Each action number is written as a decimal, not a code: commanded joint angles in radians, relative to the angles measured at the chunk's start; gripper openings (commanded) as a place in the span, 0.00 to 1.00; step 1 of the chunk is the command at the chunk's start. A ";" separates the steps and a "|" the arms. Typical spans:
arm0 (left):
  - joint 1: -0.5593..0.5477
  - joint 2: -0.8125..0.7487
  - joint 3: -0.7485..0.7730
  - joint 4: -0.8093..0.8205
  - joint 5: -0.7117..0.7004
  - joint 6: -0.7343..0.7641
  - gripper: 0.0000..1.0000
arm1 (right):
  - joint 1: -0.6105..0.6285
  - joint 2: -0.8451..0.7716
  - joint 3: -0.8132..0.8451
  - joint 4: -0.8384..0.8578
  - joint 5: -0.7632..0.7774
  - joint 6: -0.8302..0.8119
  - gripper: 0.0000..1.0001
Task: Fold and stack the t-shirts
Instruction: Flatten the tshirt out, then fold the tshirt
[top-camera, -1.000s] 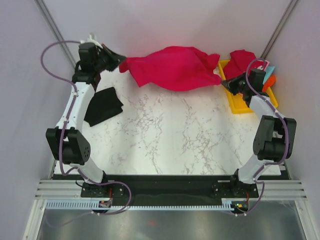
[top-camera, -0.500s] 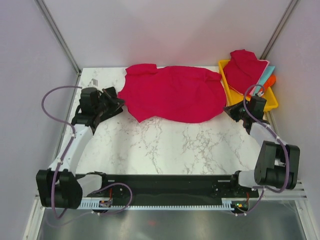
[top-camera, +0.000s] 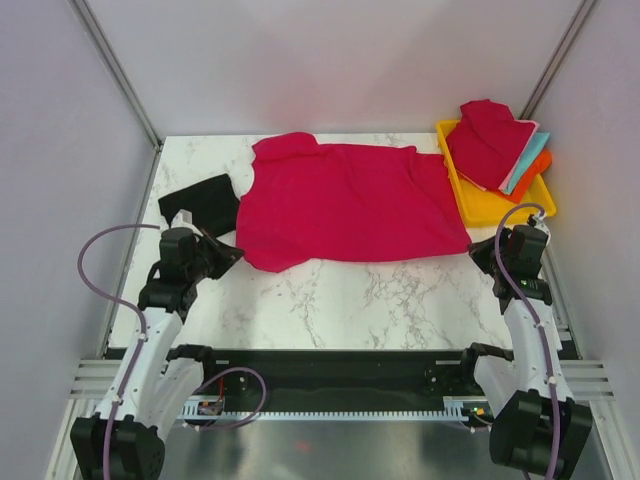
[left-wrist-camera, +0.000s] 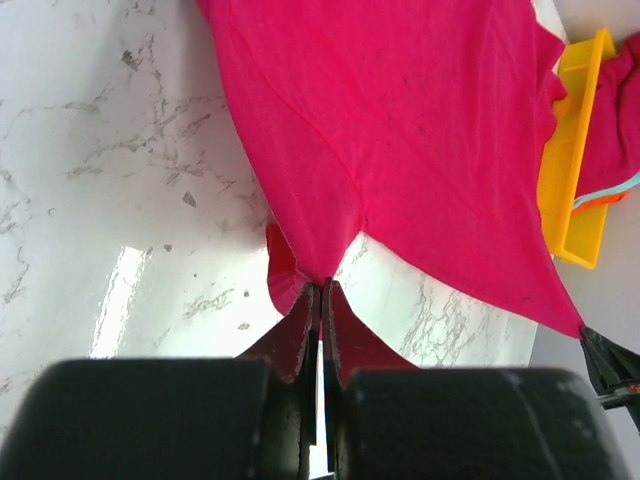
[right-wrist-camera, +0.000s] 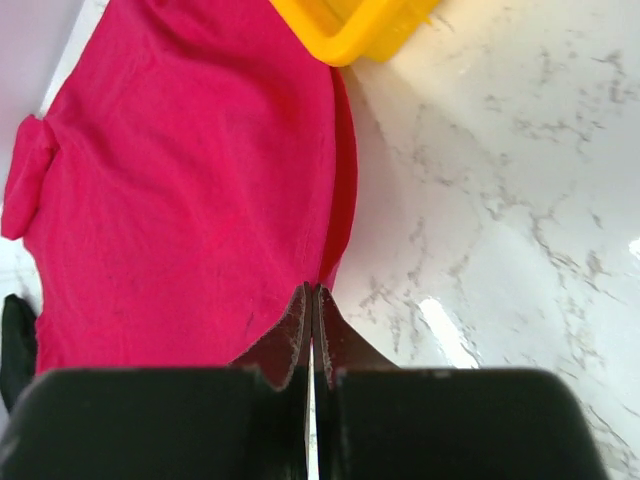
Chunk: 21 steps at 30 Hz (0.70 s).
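red shirt (top-camera: 350, 205) lies spread flat mid-frame on bench (top-camera: 380, 290). left gripper (top-camera: 234, 257) clamped on its lower-left corner, right gripper (top-camera: 476, 250) clamped on its lower-right corner. black shirt (top-camera: 205, 198) upper left, tray (top-camera: 490, 208) upper right.

Right tool (right-wrist-camera: 311, 294) pinched on the crimson t-shirt (right-wrist-camera: 190, 180) corner — cloth spread on marble table (right-wrist-camera: 500, 250); yellow tray (right-wrist-camera: 350, 35) beyond.

A yellow plastic tray (top-camera: 488, 208) sits at the far right corner of the white marbled table (top-camera: 360, 300).
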 joint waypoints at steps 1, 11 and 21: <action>0.003 -0.087 -0.005 -0.069 -0.037 -0.023 0.02 | -0.005 -0.066 -0.026 -0.106 0.079 -0.046 0.00; 0.003 -0.027 0.102 -0.097 -0.067 -0.068 0.02 | -0.003 0.024 0.032 -0.093 0.101 -0.054 0.00; 0.003 0.282 0.326 -0.086 -0.135 -0.069 0.02 | -0.002 0.299 0.172 0.018 0.098 -0.008 0.00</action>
